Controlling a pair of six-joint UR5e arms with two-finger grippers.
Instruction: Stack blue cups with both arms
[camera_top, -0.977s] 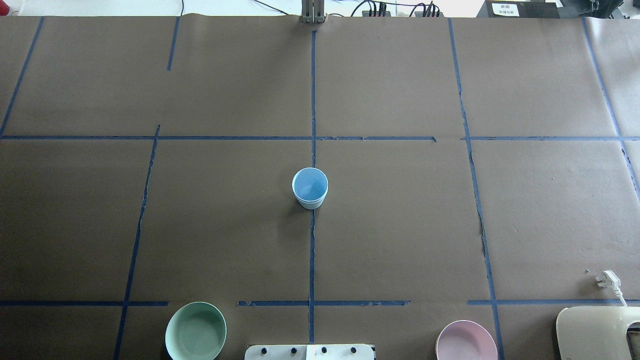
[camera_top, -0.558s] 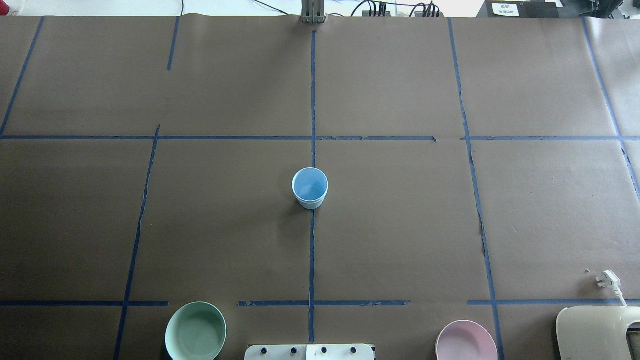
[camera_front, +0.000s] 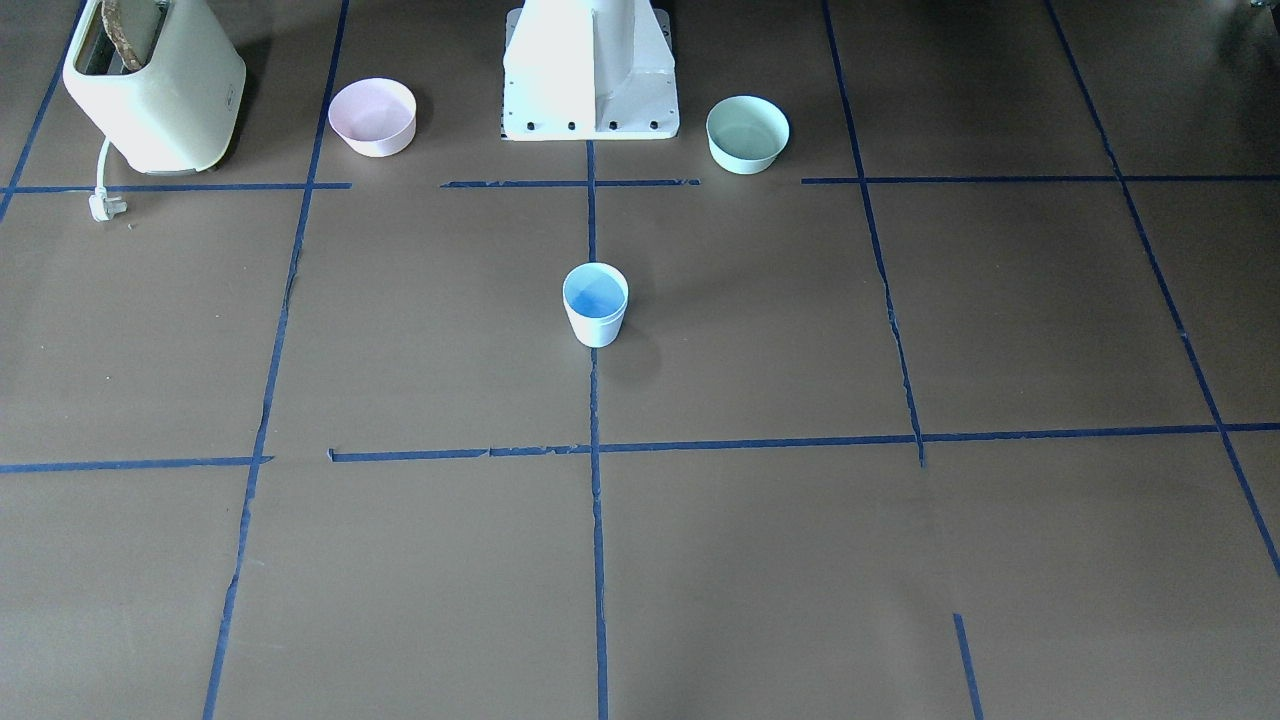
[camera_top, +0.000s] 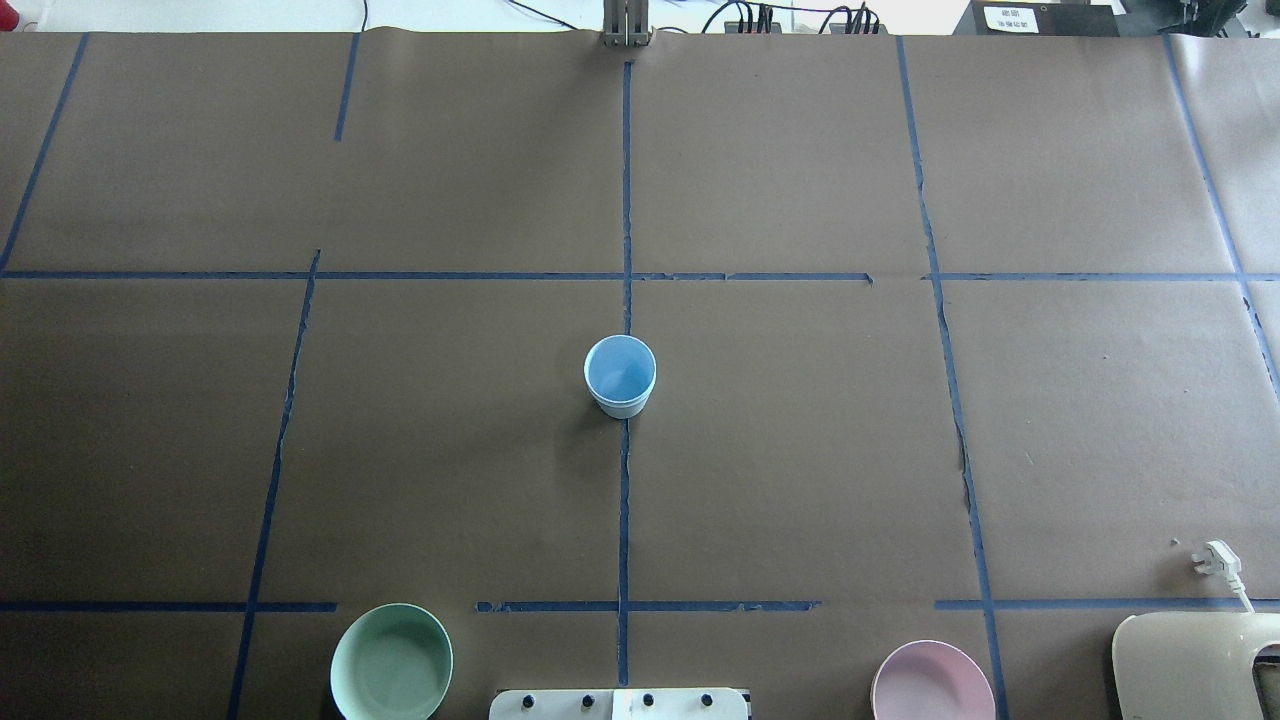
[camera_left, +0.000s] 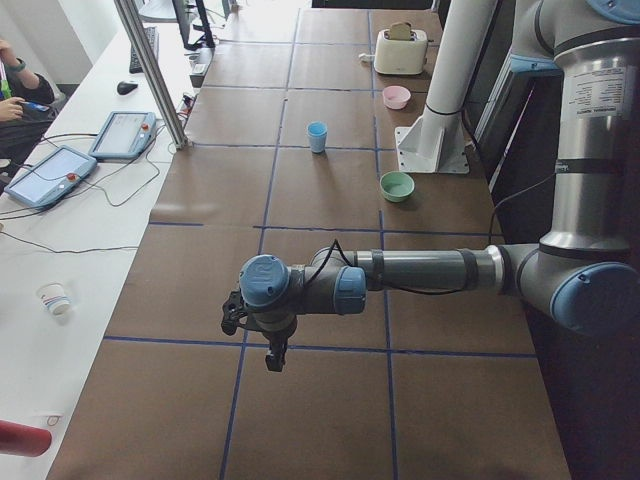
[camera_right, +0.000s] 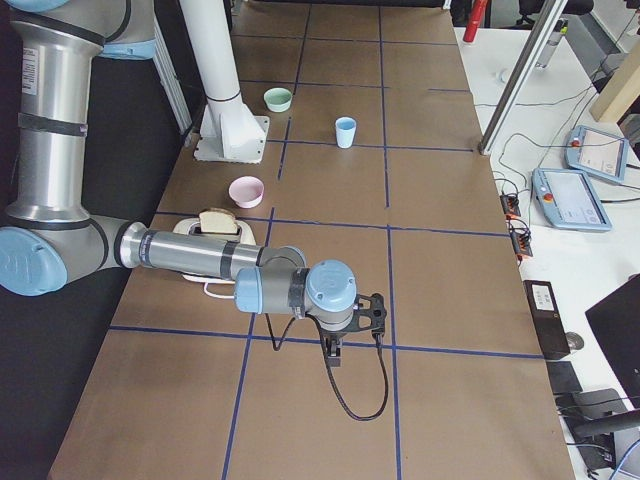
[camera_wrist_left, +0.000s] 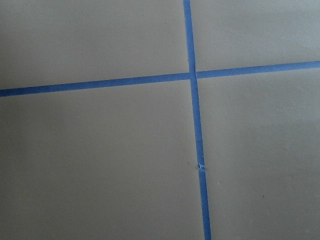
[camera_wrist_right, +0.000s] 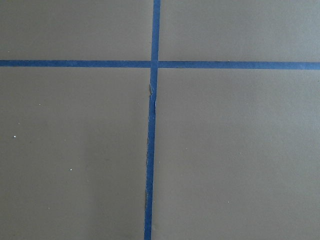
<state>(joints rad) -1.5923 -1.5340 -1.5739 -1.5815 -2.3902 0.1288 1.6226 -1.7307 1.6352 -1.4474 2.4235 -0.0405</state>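
Observation:
One blue cup (camera_top: 620, 375) stands upright on the centre tape line of the brown table, pale outside and sky-blue inside. It also shows in the front view (camera_front: 596, 303) and in both side views (camera_left: 317, 136) (camera_right: 345, 131). No second separate cup is on the table. The left gripper (camera_left: 272, 360) hangs over the table's left end, far from the cup. The right gripper (camera_right: 335, 355) hangs over the right end, also far from it. Both show only in the side views, so I cannot tell whether they are open or shut. Both wrist views show only paper and tape.
A mint-green bowl (camera_top: 391, 662) and a pink bowl (camera_top: 932, 685) sit on either side of the white pedestal base (camera_front: 590, 70). A cream toaster (camera_front: 150, 80) with its plug (camera_top: 1215, 560) stands at the robot's right. Operator tablets (camera_left: 120, 135) lie beyond the far edge.

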